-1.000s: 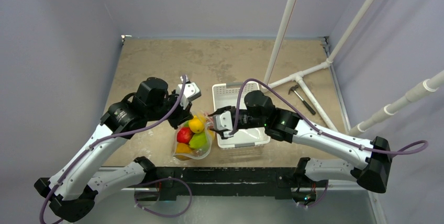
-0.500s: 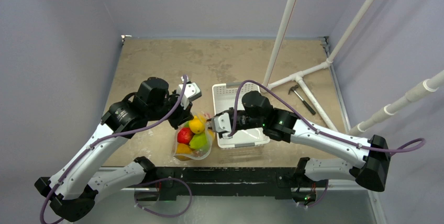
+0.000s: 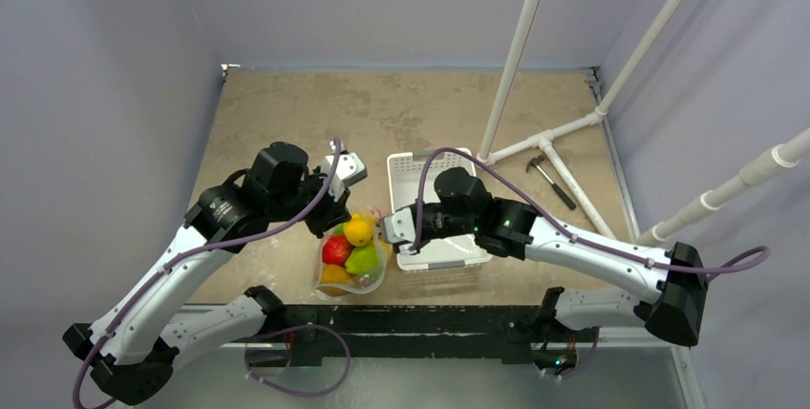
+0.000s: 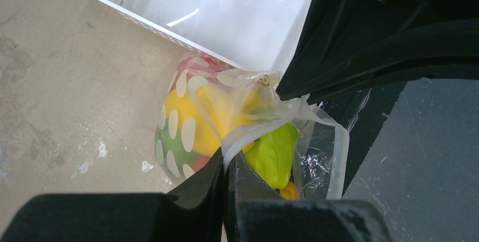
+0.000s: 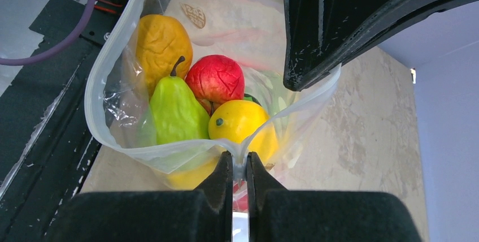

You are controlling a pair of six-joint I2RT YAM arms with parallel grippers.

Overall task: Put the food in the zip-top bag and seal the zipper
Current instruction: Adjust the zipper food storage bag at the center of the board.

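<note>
R grip [image 3: 390, 227] pinching zip-top bag [image 3: 351, 261] rim, slid left off tray [image 3: 420, 165] in last 1s | L grip [image 3: 332, 221] pinching rim too | food [image 5: 214, 81] all in, zipper [image 5: 95, 92] gaping, so I'd seal next

We see soft, even overhead light in the top view, shadows faint. Glare streaks the white tray [image 4: 186, 18] at 12 o'clock; glints fleck the zip-top bag [image 5: 121, 103]; the left gripper blurs dark at 6 o'clock.

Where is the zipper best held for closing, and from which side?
Pinch the zipper strip at the rim, coming over the open mouth to straddle it: a thin gaping band, with the fruits sitting deeper.
</note>
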